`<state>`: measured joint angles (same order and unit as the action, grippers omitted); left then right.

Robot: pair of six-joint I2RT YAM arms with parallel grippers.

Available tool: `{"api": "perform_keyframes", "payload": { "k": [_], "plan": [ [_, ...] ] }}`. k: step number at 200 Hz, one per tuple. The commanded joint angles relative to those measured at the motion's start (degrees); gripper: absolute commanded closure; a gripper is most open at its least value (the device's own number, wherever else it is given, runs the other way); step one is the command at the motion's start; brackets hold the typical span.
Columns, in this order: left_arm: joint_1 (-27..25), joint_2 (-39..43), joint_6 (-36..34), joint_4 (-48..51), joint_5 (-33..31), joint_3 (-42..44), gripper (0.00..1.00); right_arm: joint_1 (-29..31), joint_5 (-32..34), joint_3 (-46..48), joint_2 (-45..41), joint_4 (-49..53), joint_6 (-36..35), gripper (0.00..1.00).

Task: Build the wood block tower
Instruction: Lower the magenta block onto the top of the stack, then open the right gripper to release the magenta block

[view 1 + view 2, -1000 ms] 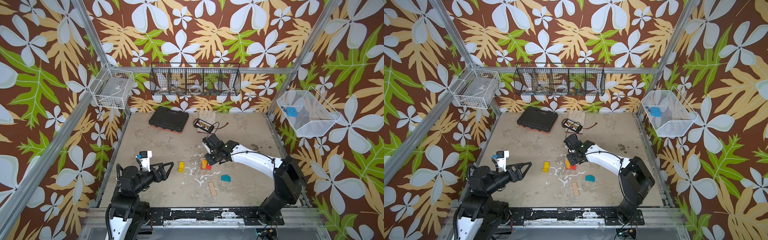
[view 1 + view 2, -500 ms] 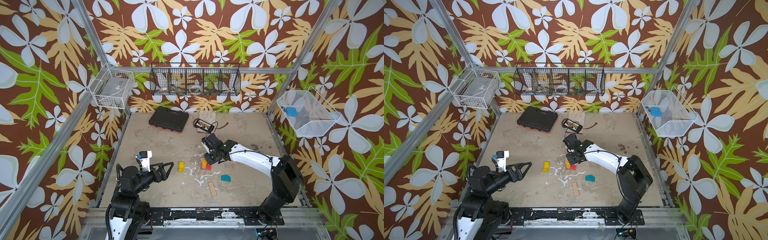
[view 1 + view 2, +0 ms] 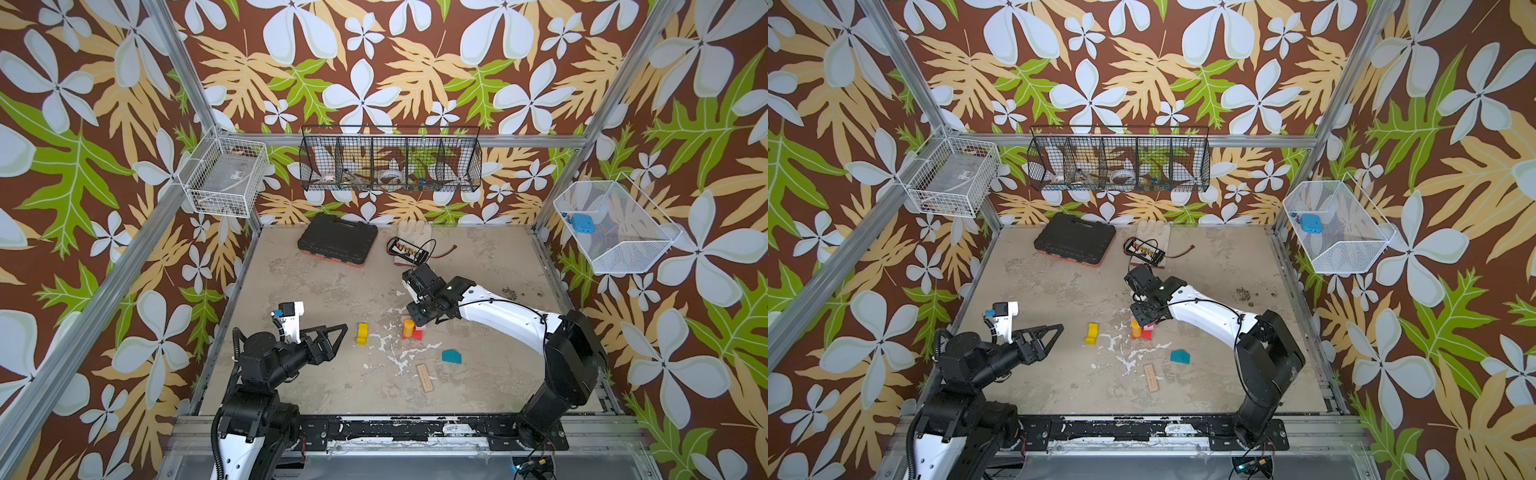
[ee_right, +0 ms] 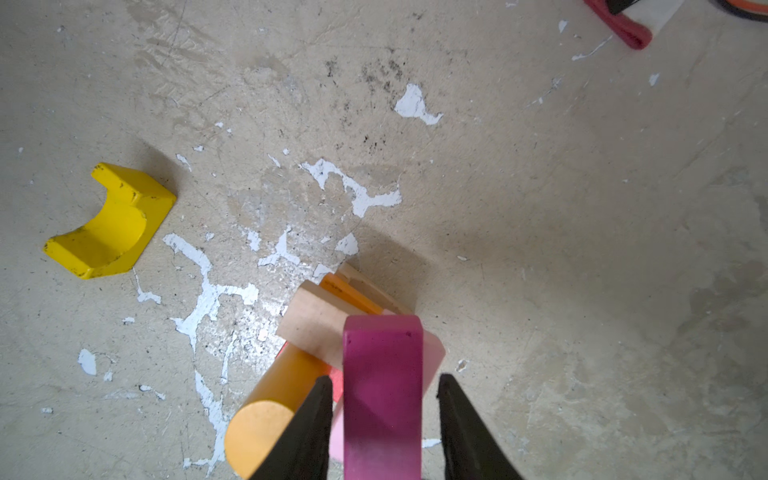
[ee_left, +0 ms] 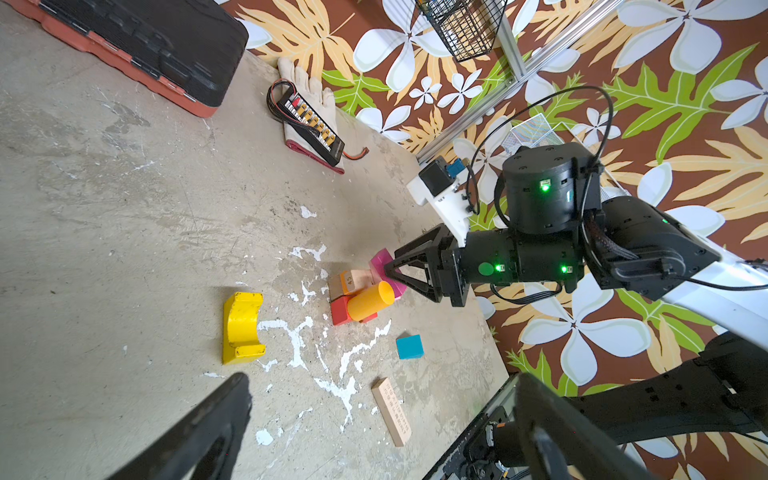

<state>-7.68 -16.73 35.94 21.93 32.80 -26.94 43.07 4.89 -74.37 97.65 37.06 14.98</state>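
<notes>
The tower (image 3: 411, 330) is a low pile at the table's middle: a red block (image 5: 340, 309), an orange cylinder (image 5: 370, 300) standing upright on it, plain wood pieces (image 4: 313, 328), a pale pink block (image 4: 432, 353) and a magenta block (image 4: 382, 374) on top. My right gripper (image 3: 417, 320) (image 4: 384, 378) is open around the magenta block, with a gap on each side. A yellow arch (image 3: 362, 333), a teal pentagon (image 3: 451, 356) and a plain wood bar (image 3: 424, 377) lie loose nearby. My left gripper (image 3: 338, 338) (image 5: 383, 376) hangs open and empty, left of the arch.
A black tool case (image 3: 337, 243) and a glove with a black connector board (image 3: 409, 249) lie at the back of the table. Wire baskets (image 3: 390, 160) hang on the walls. White paint flecks mark the surface around the blocks.
The right gripper's jaws have spread apart from the magenta block, which now rests on the pile. The left arm has not moved.
</notes>
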Motion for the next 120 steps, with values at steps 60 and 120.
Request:
{"api": "perform_keyframes", "payload": {
  "k": [60, 120],
  "plan": [
    [-0.10, 0.03, 0.09, -1.80, -0.19, 0.18, 0.00, -2.13, 3.29, -5.25, -0.01, 2.10, 1.87, 0.62],
    [-0.07, -0.07, 0.18, -1.87, -0.01, 0.22, 0.00, -4.64, 1.37, -6.43, 4.26, 1.57, 1.17, 0.66]
  ]
}}
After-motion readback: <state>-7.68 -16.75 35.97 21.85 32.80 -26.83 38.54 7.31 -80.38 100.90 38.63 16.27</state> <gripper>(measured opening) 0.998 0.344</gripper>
